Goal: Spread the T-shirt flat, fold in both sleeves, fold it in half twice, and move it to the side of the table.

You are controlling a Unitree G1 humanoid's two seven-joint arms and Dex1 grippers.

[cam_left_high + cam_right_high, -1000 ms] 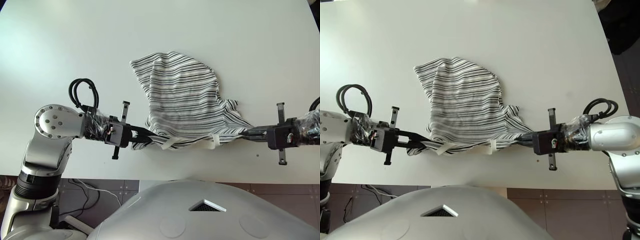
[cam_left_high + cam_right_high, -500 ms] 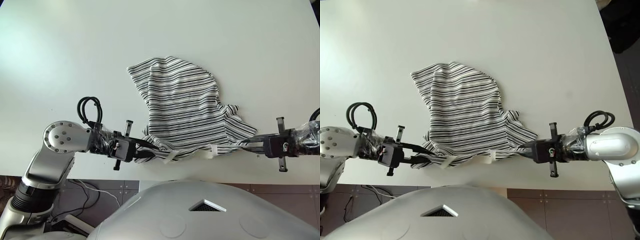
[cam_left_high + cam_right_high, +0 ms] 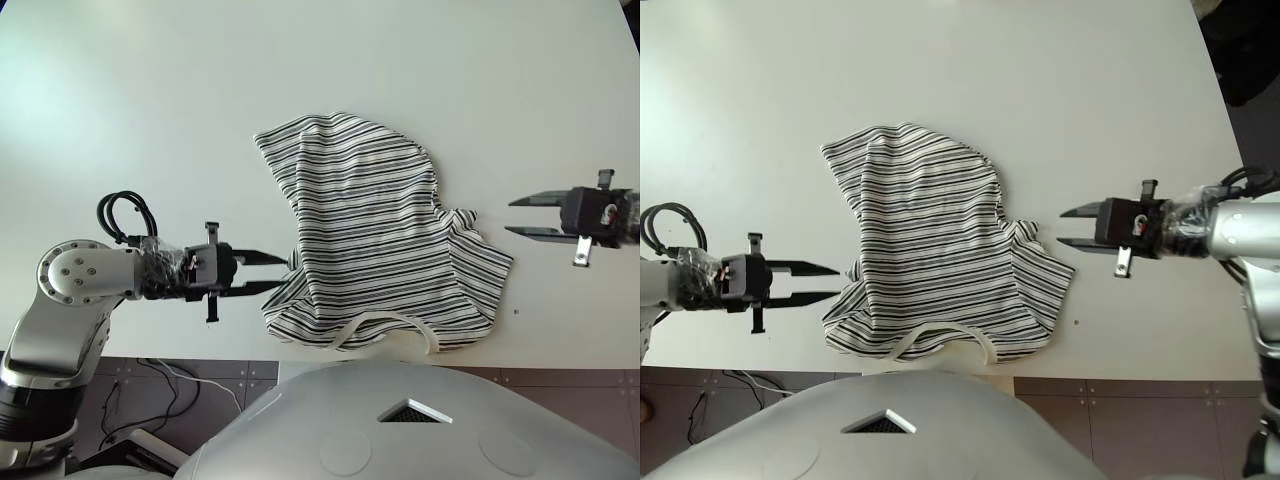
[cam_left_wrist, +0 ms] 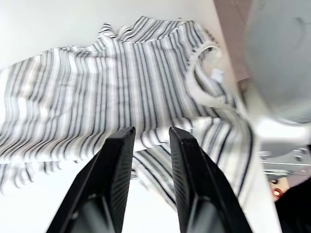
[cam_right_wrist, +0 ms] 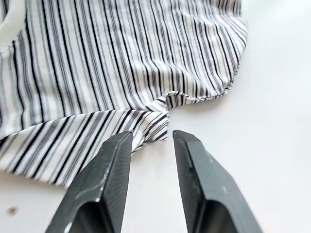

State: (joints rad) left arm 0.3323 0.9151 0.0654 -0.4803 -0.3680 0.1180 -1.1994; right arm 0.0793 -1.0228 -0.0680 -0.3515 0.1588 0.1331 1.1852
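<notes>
The table (image 3: 120, 90) is brightly, evenly lit — only faint, soft shadows are cast along the edges of the T-shirt (image 3: 370, 220).

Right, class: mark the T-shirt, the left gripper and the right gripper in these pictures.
T-shirt (image 3: 370, 220), left eye view, middle of the striped cloth.
left gripper (image 3: 286, 271), left eye view, midway between its open fingertips.
right gripper (image 3: 511, 216), left eye view, midway between its open fingertips.

Looks like a lab or test room: plain white table (image 3: 120, 80), brown floor tiles (image 3: 1140, 410) along the bottom edge, loose cables (image 3: 175, 385) at lower left.
</notes>
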